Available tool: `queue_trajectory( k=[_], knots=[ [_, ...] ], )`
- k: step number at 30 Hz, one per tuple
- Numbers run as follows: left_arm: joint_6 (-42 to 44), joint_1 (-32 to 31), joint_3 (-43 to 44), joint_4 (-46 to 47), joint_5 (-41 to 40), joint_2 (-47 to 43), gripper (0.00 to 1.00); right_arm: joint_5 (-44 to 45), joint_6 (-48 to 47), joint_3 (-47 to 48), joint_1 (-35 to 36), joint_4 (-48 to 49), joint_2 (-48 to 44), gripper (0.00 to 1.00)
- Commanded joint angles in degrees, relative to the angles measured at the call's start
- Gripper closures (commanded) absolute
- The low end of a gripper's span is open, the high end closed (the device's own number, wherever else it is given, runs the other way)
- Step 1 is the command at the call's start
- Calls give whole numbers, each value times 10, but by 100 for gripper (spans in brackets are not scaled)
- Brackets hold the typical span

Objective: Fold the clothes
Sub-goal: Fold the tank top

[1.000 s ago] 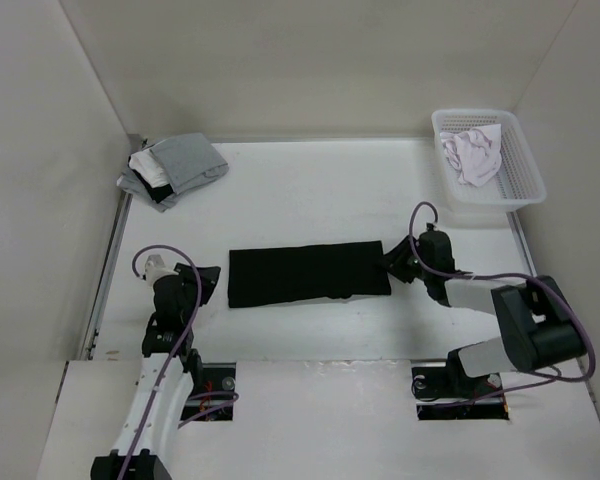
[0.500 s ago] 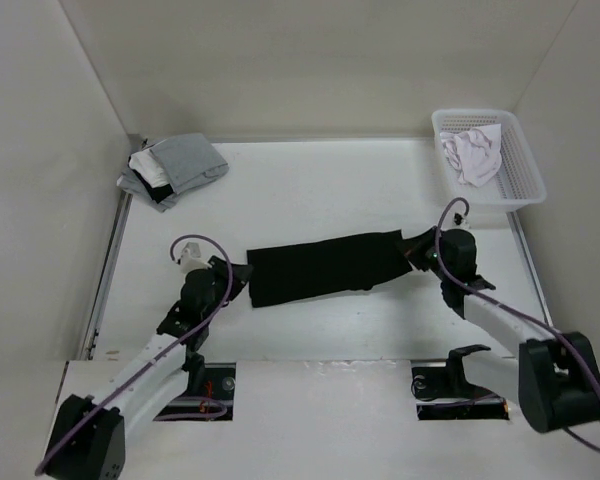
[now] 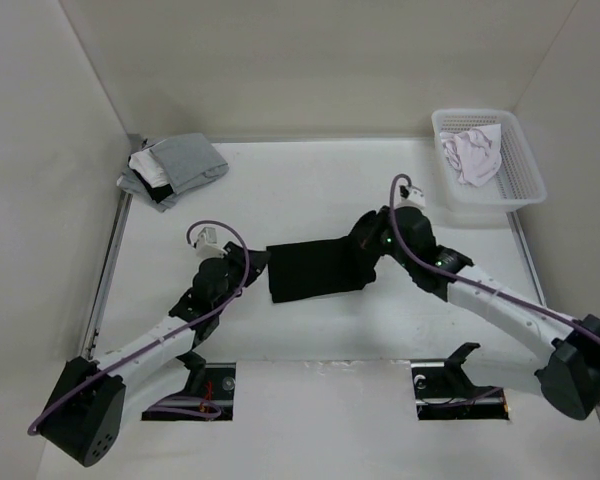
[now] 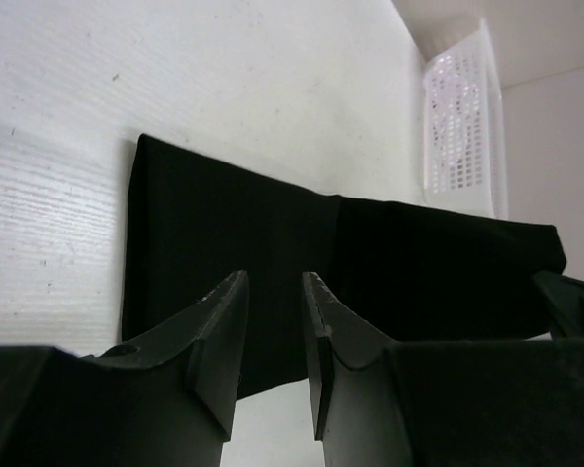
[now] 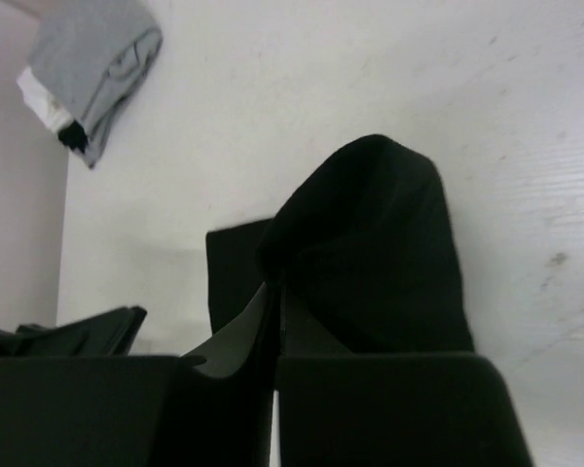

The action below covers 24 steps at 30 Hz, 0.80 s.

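Pinching black top's (image 3: 315, 272) right edge, right jaws hover over it

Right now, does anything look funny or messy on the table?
Only the black top: its right end is humped up off the table, pinched by the right gripper, jaws shut. That looks like mid-fold, not a mess.
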Motion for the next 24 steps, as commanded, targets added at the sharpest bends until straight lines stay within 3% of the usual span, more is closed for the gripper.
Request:
queue_trajectory(
  k=[1,11,14,16,19,24],
  knots=[
    [5,21,18,29,19,-29,73,74,-1,71,59,-53,49,100],
    [-5,147,-7,-17,128,-128,73,127,68,290,201,-131,278,98],
    [-11,185,-13,-31,163,-151,73,126,88,332,221,-130,344,87],
    [-17,215,-19,-37,190,-162,73,111,104,353,236,-124,383,72],
    [-26,248,-24,-39,221,-172,72,101,100,360,255,-112,388,63],
    [-27,254,-10,-48,228,-179,72,101,66,304,265,-69,301,61]
  ],
)
